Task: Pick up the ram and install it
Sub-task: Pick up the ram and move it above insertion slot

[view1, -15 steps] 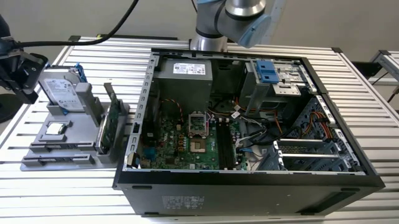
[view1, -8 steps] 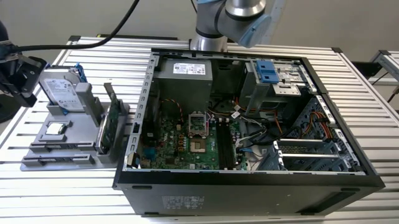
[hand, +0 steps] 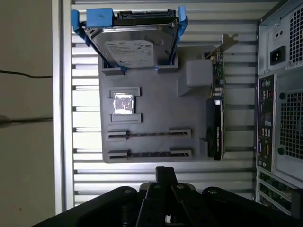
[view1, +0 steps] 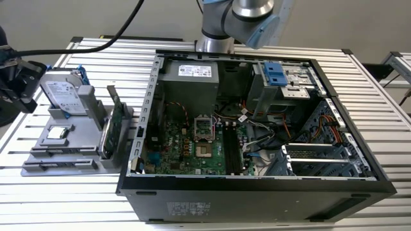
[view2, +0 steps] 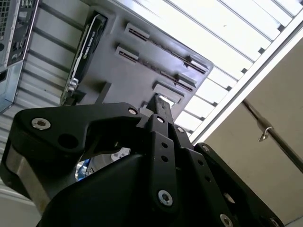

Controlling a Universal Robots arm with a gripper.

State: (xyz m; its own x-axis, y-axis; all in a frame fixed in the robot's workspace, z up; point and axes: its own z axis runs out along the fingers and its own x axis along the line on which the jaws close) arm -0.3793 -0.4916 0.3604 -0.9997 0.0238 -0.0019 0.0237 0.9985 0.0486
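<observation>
The gripper is nearest the lens in both wrist views, seen as black linkage and body. It is closed. In the exterior view it hangs at that view's left edge, beside the hard drive and clear of the gray tray.

The ram stands on edge in the tray's slotted row closest to the gripper and shows as a thin dark strip held between two end blocks. Its long axis runs along the tray's near edge, crosswise to the upright expansion card at the tray's side. One end points toward that card and the computer case, the other toward the open table.

A second strip lies parallel in the neighbouring row, between the ram and the processor chip. The hard drive, with its blue rails, stands at the tray's far end. The gripper is near the ram but not touching it.
</observation>
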